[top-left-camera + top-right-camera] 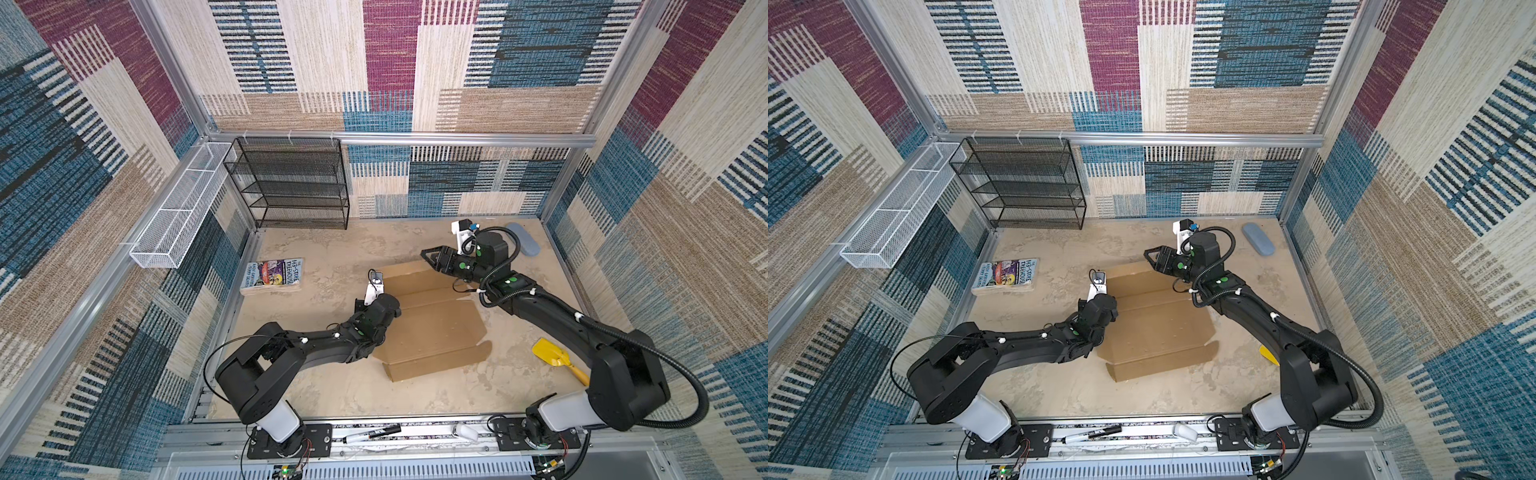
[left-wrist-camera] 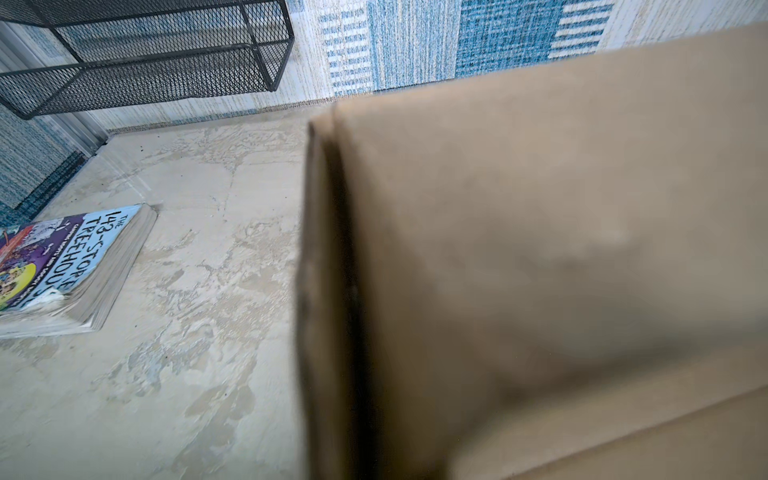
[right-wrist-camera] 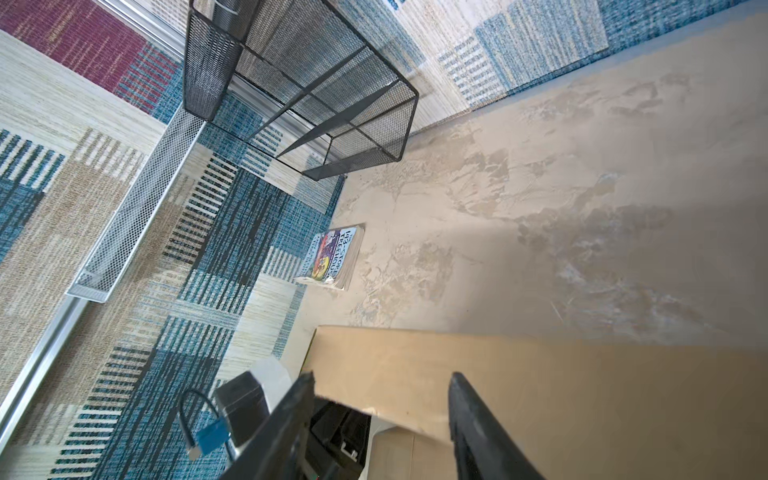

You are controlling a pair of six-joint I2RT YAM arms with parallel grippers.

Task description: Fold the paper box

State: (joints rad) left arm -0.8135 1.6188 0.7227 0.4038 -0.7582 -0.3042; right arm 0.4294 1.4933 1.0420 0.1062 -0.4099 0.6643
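The paper box (image 1: 432, 320) (image 1: 1158, 320) is a brown cardboard sheet, partly folded, lying mid-table in both top views. Its far panel tilts up and its near flap (image 1: 436, 365) stands as a low wall. My left gripper is hidden under its own wrist (image 1: 380, 309) at the sheet's left edge. In the left wrist view a raised side flap (image 2: 498, 249) fills the picture and its edge runs straight to the jaws; the gripper is shut on it. My right gripper (image 1: 428, 257) (image 3: 380, 384) hovers open at the far panel (image 3: 540, 374), whose edge is not yet between the fingers (image 3: 461, 399).
A colourful book (image 1: 272, 276) lies left of the box. A black mesh shelf (image 1: 291, 183) and a white wire basket (image 1: 178, 208) stand at the back left. A blue-grey case (image 1: 523, 239) lies at the back right, a yellow scoop (image 1: 552, 355) near the right arm, and a marker (image 1: 370, 434) on the front rail.
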